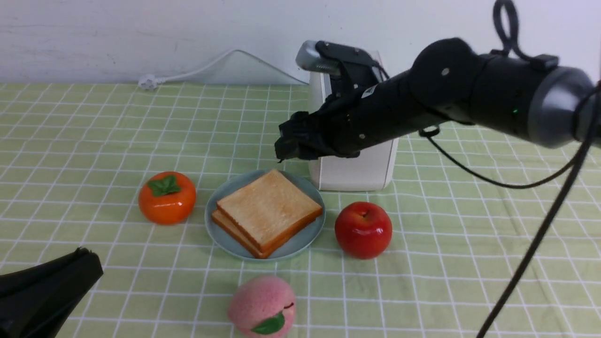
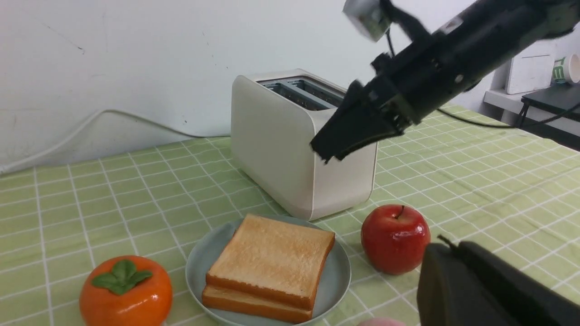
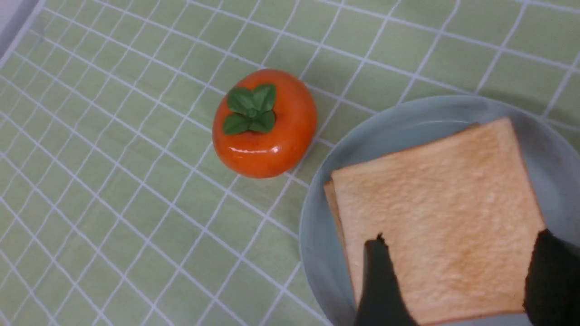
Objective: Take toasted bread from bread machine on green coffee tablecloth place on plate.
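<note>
I see both toast slices [image 1: 269, 206] stacked on the plate [image 1: 300, 241]. My right gripper [image 1: 283, 149] hangs above them, jaws apart. My left gripper [image 1: 89, 262] is closed at the tablecloth [image 1: 94, 141]'s front-left corner.

I read this as a robot test lab dressed as a kitchen, bare white wall [image 1: 141, 33] beyond my right fingers [image 3: 380, 280], checked green tablecloth [image 1: 94, 141] below them, toy-looking persimmon [image 1: 167, 197] and apple [image 1: 363, 230], toaster plug [image 1: 147, 83] lying loose, paper cup [image 2: 568, 68] on a side desk [image 2: 550, 97].
</note>
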